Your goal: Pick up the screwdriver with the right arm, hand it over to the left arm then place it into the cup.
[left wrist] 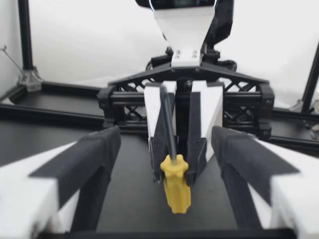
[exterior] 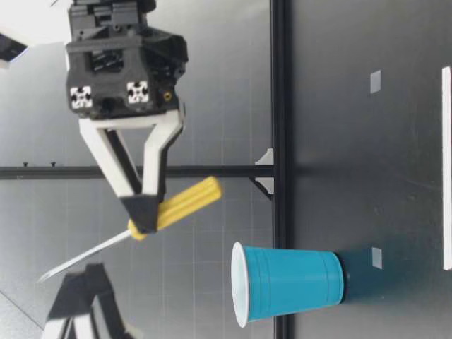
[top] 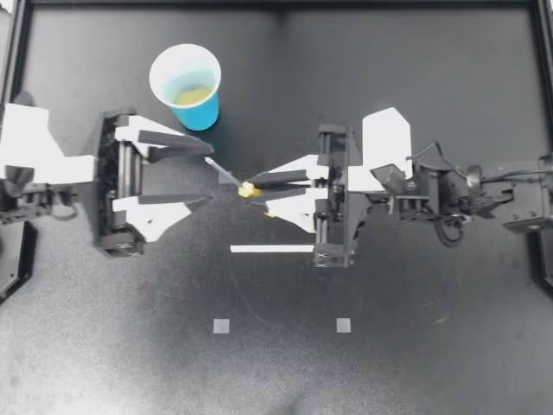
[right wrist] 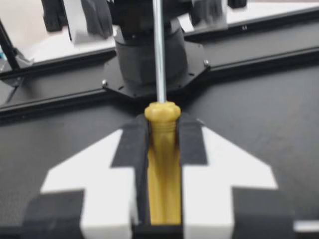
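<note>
Top view shows the right gripper (top: pixel 259 192) clamped on the screwdriver (top: pixel 223 171), shaft pointing between the left gripper's (top: pixel 207 175) spread, empty fingers.

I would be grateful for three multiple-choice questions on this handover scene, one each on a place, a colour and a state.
1. Where is the screwdriver?
A. in the cup
B. in my right hand
C. in my left hand

2. What colour is the cup's outside?
A. red
B. yellow
C. blue

3. How is my left hand?
A. open
B. shut on the shaft
C. shut on the cup

Answers: 1 B, the right wrist view shows the hand gripping the yellow handle from both sides. 2 C, the low view shows a blue wall. 3 A, the left wrist view shows it gaping wide.
</note>
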{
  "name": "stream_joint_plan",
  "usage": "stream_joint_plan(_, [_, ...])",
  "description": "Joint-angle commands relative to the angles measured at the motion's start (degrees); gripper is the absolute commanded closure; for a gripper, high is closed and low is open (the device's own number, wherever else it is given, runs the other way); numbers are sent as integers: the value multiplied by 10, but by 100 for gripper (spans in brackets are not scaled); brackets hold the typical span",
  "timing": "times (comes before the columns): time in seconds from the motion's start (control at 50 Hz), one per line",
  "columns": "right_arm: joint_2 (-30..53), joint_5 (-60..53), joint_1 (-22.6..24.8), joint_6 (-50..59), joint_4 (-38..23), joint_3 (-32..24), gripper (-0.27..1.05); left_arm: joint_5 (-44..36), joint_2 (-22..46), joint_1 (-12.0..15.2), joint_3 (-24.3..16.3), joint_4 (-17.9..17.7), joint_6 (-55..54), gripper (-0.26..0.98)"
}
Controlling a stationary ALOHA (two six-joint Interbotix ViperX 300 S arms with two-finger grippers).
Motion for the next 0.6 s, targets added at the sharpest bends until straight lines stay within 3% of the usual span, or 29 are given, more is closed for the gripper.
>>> stream_joint_plan(0.0, [-4,-7,2,-1,-3,-18,79,-13,8,1,-19,1,-1,0])
stream_joint_plan(0.14, [-4,-7,2,-2,-2,-22,79,-32,25,0,-26,3,-4,2])
stream_joint_plan(0.26, [-4,-7,2,-2,-3,-22,79,-39,27,0,-26,4,-4,10])
stream_joint_plan(0.58, [-7,-11,2,-11,-3,-22,79,-40,27,0,-25,11,-3,61])
